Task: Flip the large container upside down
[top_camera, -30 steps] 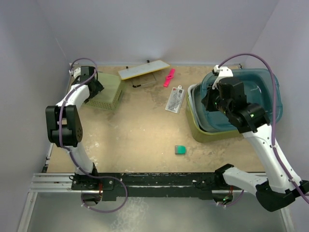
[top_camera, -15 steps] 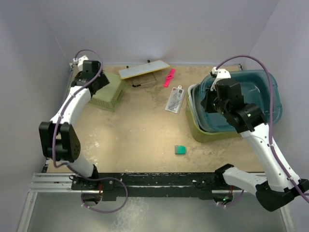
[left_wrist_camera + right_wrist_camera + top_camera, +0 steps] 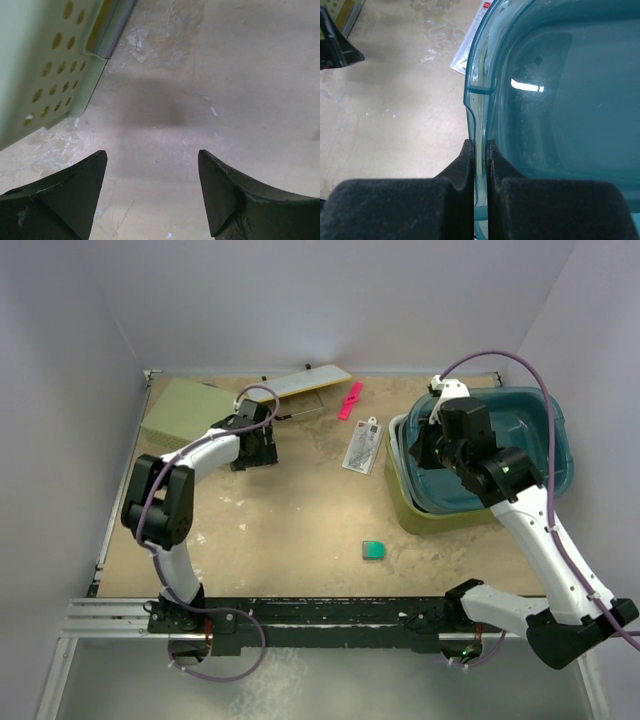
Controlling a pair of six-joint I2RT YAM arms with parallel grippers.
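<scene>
The right gripper (image 3: 480, 152) pinches the rim of the teal tub (image 3: 560, 100) nested inside the olive container (image 3: 440, 520), while the left gripper (image 3: 152, 190), fingers spread, is well apart from it.

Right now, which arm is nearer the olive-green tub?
Right. The right arm clamps the rim of the teal tub nested in the olive-green tub; the left arm, jaws open, is across the table beside the pale basket.
</scene>
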